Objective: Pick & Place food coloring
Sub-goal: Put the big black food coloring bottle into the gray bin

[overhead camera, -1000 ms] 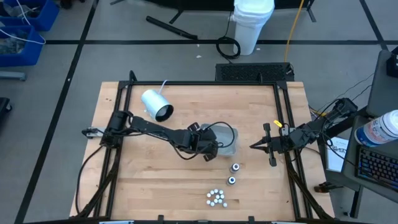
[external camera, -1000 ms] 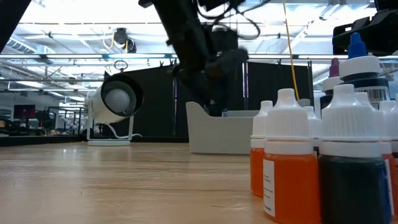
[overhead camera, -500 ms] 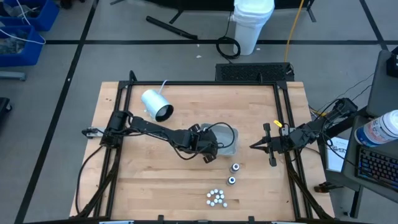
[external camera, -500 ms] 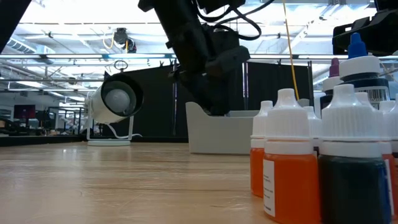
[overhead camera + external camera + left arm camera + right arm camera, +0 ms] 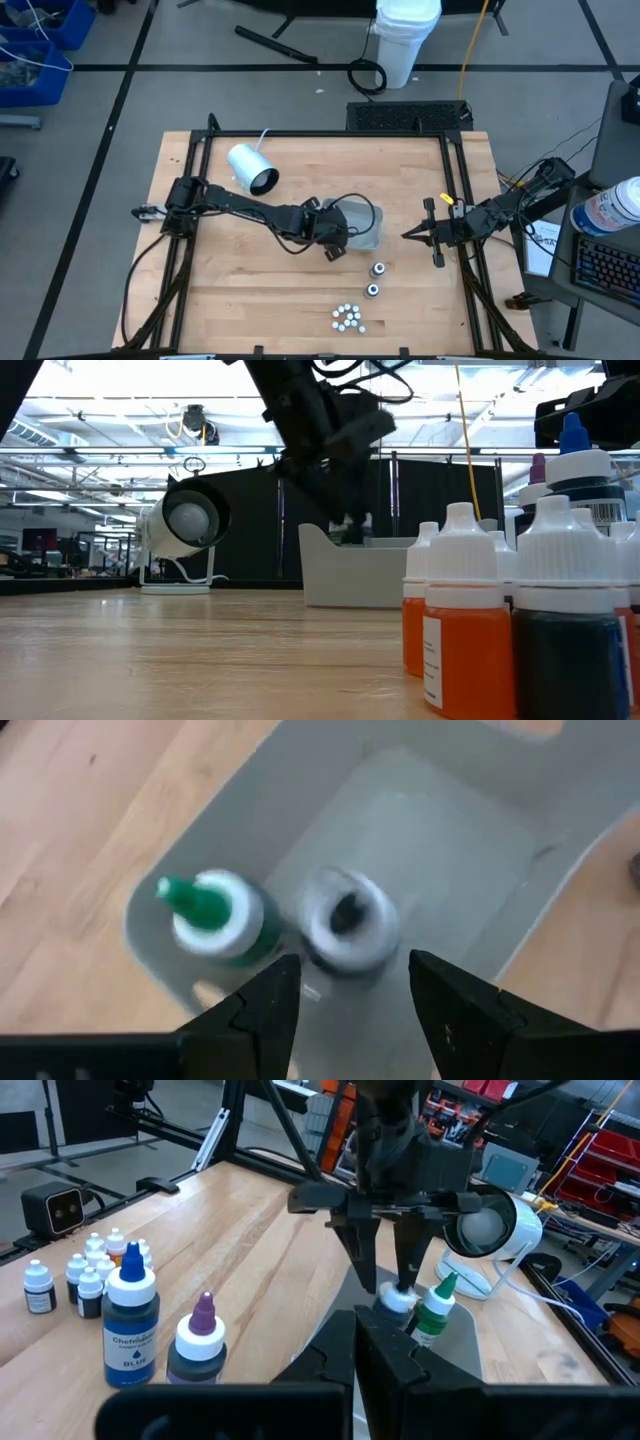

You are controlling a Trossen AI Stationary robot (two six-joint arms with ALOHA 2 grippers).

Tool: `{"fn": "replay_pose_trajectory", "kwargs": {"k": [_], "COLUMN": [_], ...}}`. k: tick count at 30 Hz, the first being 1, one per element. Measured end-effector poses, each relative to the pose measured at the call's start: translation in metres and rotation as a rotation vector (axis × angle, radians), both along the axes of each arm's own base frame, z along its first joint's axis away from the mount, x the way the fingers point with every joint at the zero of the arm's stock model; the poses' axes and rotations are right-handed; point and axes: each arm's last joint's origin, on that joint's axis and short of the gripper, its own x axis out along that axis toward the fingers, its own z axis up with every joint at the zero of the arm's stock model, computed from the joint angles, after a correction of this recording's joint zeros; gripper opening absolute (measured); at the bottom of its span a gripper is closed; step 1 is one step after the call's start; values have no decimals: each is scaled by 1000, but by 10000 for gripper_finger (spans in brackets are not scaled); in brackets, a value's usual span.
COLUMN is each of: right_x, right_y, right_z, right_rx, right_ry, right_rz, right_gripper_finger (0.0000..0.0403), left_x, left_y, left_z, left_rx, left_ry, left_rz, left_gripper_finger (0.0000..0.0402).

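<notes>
Hovering over the grey tray [image 5: 366, 232], the left end effector [image 5: 345, 995] stood part shut, fingers holding one of two food coloring bottles inside. Item one: green-tipped bottle [image 5: 213, 918], upright by the tray wall. Item two: white-capped bottle [image 5: 348, 916], just beside it, still held between the left fingers. Item three: blue bottle [image 5: 131, 1320] and purple-tipped bottle [image 5: 200, 1337], standing on the desk [image 5: 240, 290] outside the tray, awaiting transfer. Item four: cluster of small white-capped bottles [image 5: 346, 317] near the desk's front edge, uncollected. Right end effector [image 5: 408, 236]: clenched, empty, parked at the desk's right side.
</notes>
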Motion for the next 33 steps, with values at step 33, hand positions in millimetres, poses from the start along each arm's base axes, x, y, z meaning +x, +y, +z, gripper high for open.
{"fn": "replay_pose_trajectory", "kwargs": {"k": [33], "right_x": [0], "right_y": [0], "right_z": [0], "right_rx": [1], "right_ry": [1], "right_rz": [-1], "right_gripper_finger": [0], "left_x": [1], "left_y": [-2], "left_z": [3], "left_rx": [43], "left_ry": [-15], "left_rz": [-35], "left_gripper_finger": [235]}}
